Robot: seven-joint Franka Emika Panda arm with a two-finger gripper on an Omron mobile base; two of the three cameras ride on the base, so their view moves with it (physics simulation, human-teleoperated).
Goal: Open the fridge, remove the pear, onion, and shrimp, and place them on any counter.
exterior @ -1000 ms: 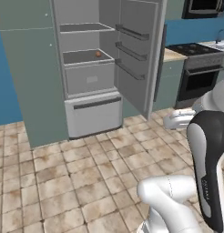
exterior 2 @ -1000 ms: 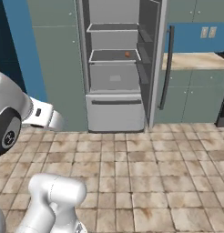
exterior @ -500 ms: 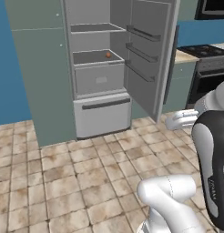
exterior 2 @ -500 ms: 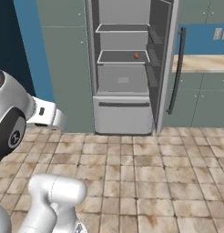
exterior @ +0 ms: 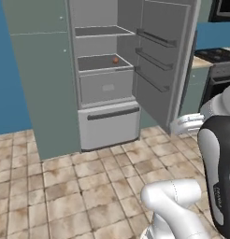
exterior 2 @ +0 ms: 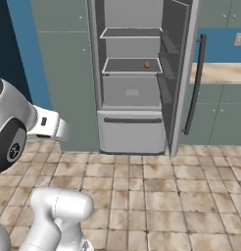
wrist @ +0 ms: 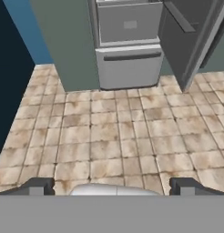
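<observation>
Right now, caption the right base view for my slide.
Tall light-grey brushed-metal fridge with its door open, a small round reddish-brown onion on its lower shelf.

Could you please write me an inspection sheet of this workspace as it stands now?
Surface: tan counter beside the fridge, bare where visible.
Job's things: fridge door swung open; onion on the lower shelf; pear and shrimp nothing seen.
Clutter: nothing seen.
Grippers: gripper points at the tiled floor short of the fridge, jaws apart, holding nothing.
Cables: nothing seen.
Surroundings: grey-green cabinet left of the fridge, stove to the right, blue wall.
</observation>
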